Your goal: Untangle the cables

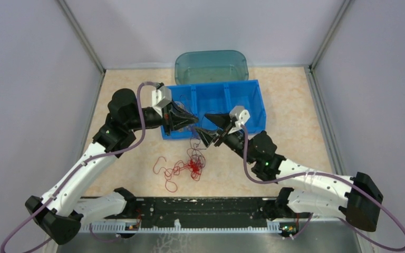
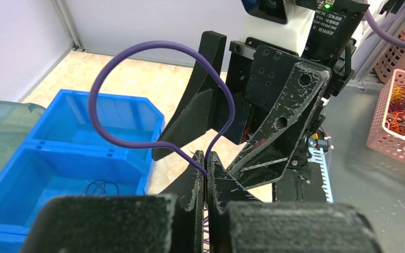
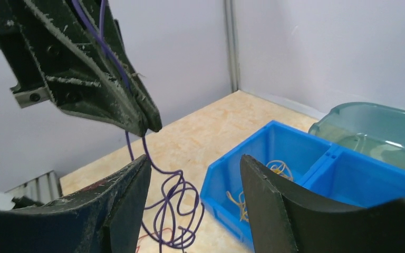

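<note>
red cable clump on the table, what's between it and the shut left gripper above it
A thin purple wire, pinched in the left gripper, hangs in loops toward the tangled red cable clump; right wrist and top external views show it.

A robotics lab: grey partition walls box in the worktable.

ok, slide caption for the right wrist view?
Left gripper shut on a purple cable, loops dangling; right gripper open in the foreground, blue divided bin behind.

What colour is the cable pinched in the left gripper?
Purple; the cable shows best in the left wrist view.
</note>
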Controlling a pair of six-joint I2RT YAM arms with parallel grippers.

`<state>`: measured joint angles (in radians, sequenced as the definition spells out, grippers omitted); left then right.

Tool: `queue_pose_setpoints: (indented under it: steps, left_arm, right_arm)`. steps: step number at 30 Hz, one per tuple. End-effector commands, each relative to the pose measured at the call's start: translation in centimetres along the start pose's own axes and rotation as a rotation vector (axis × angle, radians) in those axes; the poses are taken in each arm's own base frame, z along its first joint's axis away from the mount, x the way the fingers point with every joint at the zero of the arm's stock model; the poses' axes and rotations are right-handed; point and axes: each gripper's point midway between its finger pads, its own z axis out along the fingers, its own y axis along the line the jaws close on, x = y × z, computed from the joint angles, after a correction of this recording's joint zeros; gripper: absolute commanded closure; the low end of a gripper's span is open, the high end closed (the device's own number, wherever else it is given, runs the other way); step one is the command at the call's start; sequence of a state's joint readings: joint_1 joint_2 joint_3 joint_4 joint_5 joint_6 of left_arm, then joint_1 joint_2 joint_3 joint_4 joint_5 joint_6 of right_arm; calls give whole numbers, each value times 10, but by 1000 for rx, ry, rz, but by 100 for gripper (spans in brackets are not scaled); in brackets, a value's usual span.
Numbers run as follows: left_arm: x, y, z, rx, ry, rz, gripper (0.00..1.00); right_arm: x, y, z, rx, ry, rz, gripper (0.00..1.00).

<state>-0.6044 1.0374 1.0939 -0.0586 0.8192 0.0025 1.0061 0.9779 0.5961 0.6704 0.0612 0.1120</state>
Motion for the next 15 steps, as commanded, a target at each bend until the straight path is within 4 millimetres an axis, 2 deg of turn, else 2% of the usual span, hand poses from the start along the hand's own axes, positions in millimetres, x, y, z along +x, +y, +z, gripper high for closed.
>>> queue_pose_setpoints:
  steps: [1, 4, 7, 12, 15]
  left_arm:
    - [-18, -2, 2, 5, -40, 8, 100]
    - [-21, -9, 2, 46, -42, -3, 100]
    - [-25, -15, 3, 85, -47, -12, 100]
    - [-44, -25, 3, 143, -70, -9, 100]
    - [-65, -30, 2, 168, -99, 31, 100]
  right_arm:
    - [-43, -13, 10, 121, -174, -24, 37]
    - [-47, -17, 19, 157, -204, -41, 37]
    - [-42, -12, 32, 139, -196, -47, 37]
    - [-22, -9, 44, 124, -190, -15, 37]
    - [0, -2, 48, 83, -146, 19, 38]
